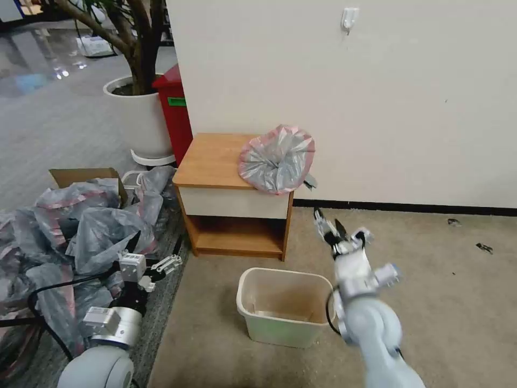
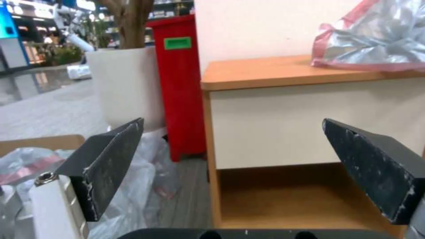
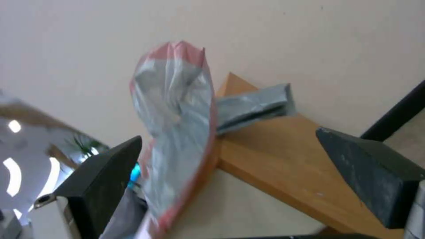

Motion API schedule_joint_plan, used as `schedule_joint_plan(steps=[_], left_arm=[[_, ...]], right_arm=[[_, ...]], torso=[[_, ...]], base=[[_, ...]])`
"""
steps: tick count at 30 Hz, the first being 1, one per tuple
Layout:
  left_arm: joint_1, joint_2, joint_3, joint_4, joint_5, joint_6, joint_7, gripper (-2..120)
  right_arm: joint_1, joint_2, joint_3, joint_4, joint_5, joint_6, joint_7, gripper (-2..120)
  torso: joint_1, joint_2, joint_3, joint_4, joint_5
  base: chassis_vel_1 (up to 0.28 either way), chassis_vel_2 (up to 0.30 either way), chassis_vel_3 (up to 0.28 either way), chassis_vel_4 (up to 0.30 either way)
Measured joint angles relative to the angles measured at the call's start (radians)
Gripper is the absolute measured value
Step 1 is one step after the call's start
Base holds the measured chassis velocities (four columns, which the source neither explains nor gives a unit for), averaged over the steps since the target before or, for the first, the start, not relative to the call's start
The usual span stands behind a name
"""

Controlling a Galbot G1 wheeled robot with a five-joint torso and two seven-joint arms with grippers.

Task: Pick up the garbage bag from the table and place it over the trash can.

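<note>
While the garbage bag (image 1: 277,159) lies on the worktop (image 1: 210,159), right gripper (image 1: 329,225) approaches, fingers wide, empty; left gripper (image 1: 164,265) parked, likewise. Next: reach, pinch rim.

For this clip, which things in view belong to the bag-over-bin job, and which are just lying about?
Part of the job:
- garbage bag, on the right end of the table
- trash can, on the floor before the table
- right gripper, open, raised below the bag
- left gripper, open, at the left

Just lying about:
- heap of bags
- red bin
- plant pot
- cardboard box
</note>
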Motion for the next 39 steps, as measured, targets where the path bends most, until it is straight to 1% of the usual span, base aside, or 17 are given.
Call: schedule_joint_plan(steps=[3,4,7,9,13,14,17,26,36,39], left_arm=[[0.008,-0.002,-0.006,0.001,0.004,-0.003,-0.007,100],[0.008,-0.002,-0.006,0.001,0.004,-0.003,-0.007,100],[0.010,-0.009,-0.006,-0.001,0.012,-0.003,-0.015,100],[0.012,-0.010,-0.006,-0.002,0.014,-0.003,-0.017,100],[0.026,-0.011,-0.023,-0.004,0.016,-0.004,-0.024,100],[0.026,-0.011,-0.023,-0.004,0.016,-0.004,-0.024,100],[0.039,-0.014,-0.038,-0.004,0.016,-0.008,-0.030,100],[0.044,-0.026,-0.038,0.009,0.019,-0.011,-0.040,100],[0.048,-0.025,-0.040,0.011,0.019,-0.011,-0.048,100],[0.050,-0.028,-0.040,0.015,0.020,-0.011,-0.052,100]], right_arm=[[0.078,0.036,0.020,-0.077,0.089,-0.005,0.018,100],[0.078,0.036,0.020,-0.077,0.089,-0.005,0.018,100],[0.135,0.052,0.028,-0.139,0.145,-0.009,0.036,100],[0.152,0.052,0.028,-0.162,0.155,-0.009,0.037,100],[0.224,0.052,0.028,-0.281,0.171,-0.006,0.032,100],[0.224,0.052,0.028,-0.281,0.171,-0.006,0.032,100],[0.259,0.052,0.035,-0.347,0.175,-0.003,0.017,100],[0.326,0.052,0.044,-0.417,0.181,0.001,-0.001,100],[0.367,0.052,0.047,-0.464,0.175,0.003,-0.017,100],[0.382,0.052,0.046,-0.485,0.163,0.005,-0.024,89]], torso=[[0.000,0.000,0.000,-0.0001,0.0000],[0.000,0.000,0.000,-0.0001,0.0000],[0.000,0.000,0.000,0.0000,-0.0001],[0.000,0.000,0.000,-0.0001,-0.0001],[0.000,0.000,0.000,-0.0001,0.0000],[0.000,0.000,0.000,-0.0001,0.0000],[0.000,0.000,0.000,-0.0001,0.0000],[0.000,0.000,0.000,-0.0002,0.0000],[0.000,0.000,0.000,-0.0001,0.0000],[0.000,0.000,0.000,-0.0001,0.0000]], base=[[0.000,0.000,0.000,0.000],[0.000,0.000,0.000,0.000],[0.000,0.000,0.000,0.000],[0.000,0.000,0.000,0.000],[0.000,0.000,0.000,0.000],[0.000,0.000,0.000,0.000],[0.000,0.000,0.000,0.000],[0.000,0.000,0.000,0.000],[0.000,0.000,0.000,0.000],[0.000,0.000,0.000,0.000]])
